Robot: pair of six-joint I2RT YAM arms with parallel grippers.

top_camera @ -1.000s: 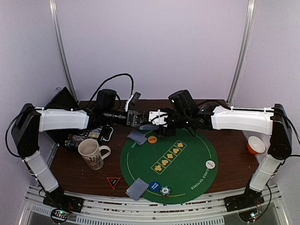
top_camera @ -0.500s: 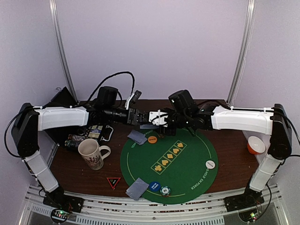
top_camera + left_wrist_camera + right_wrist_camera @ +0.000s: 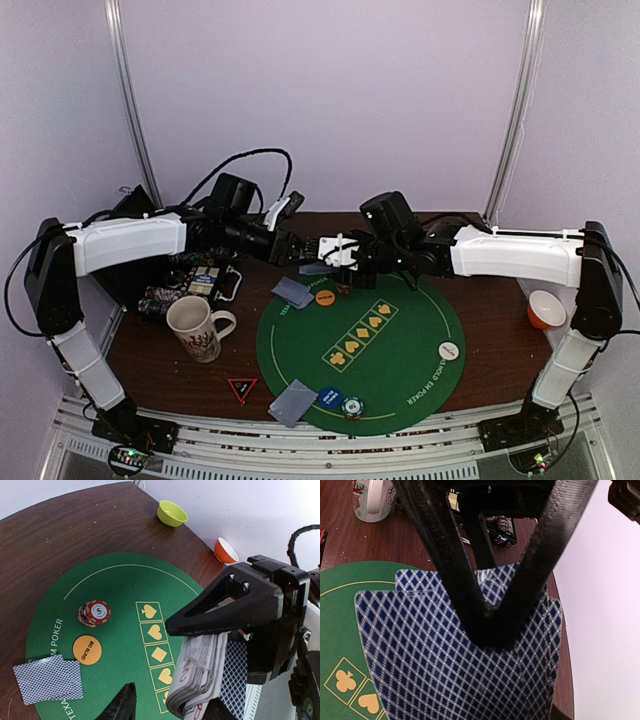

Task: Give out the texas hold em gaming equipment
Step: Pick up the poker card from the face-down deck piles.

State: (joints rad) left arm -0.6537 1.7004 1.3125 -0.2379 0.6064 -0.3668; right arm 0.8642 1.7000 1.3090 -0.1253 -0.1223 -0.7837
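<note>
Card deck (image 3: 435,665) pinched in right gripper (image 3: 491,627); left gripper (image 3: 297,250) spread, just beside.

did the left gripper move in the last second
Yes, slightly. In the top view the left gripper and its wrist have lifted toward the back wall, leaving a wider gap above the mug.

The left arm (image 3: 130,243) and right arm (image 3: 510,255) are both stretching inward, forearms roughly level, bringing their grippers nearly tip to tip. The right gripper (image 3: 328,250) is pinching a deck of playing cards (image 3: 445,670) between its fingers. The left gripper (image 3: 292,248) is hovering just in front of it, its fingers (image 3: 125,705) spread apart.
</note>
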